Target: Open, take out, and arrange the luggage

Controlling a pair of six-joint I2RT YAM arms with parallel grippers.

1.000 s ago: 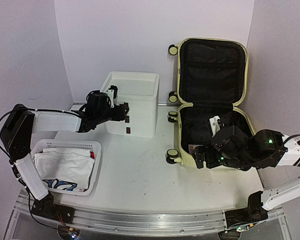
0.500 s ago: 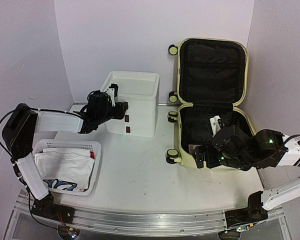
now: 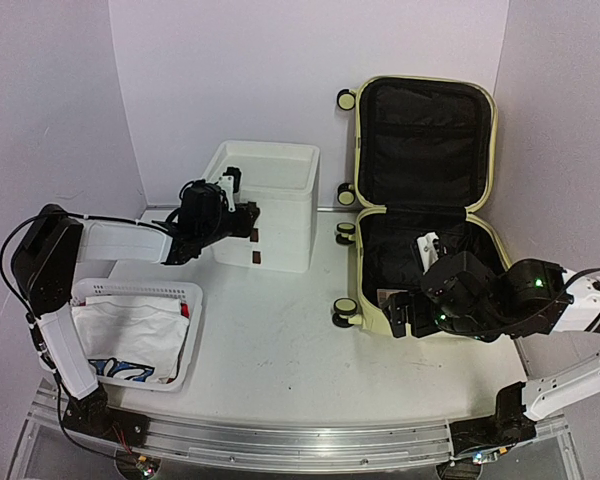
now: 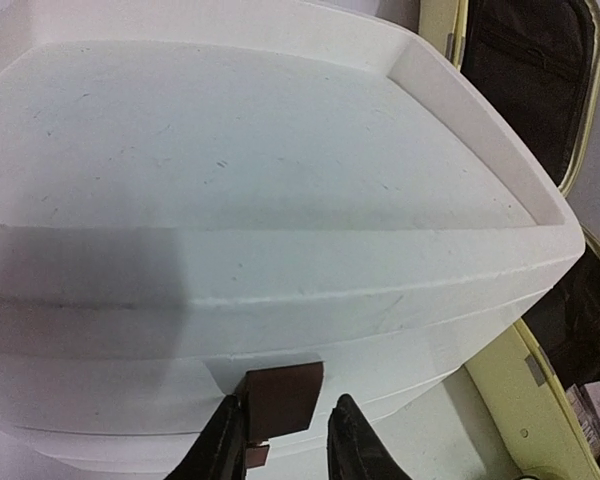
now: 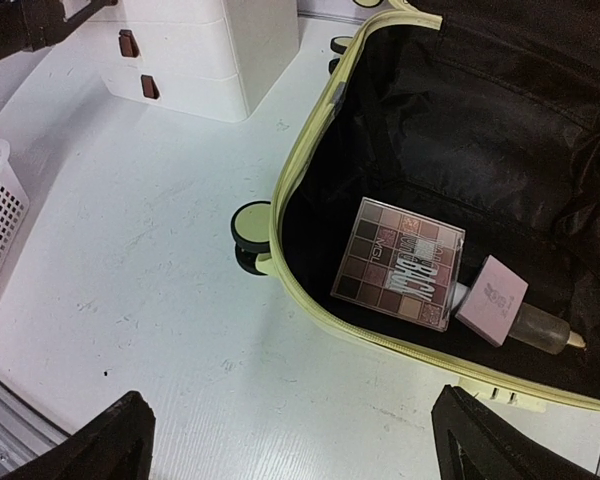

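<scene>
Luggage (image 3: 425,140) holds one palette (image 5: 398,262) and one bottle (image 5: 510,310) under the spread right claw (image 5: 290,410); left claw (image 4: 285,415) is closing around one brown handle (image 4: 280,390).

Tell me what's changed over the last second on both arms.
The left pincer slid a little right toward the white drawer box and narrowed around its brown handle, not yet gripping it. The right pincer stayed wide open above the open luggage, barely shifting. The drawer still looks shut, and the luggage has not moved.
</scene>
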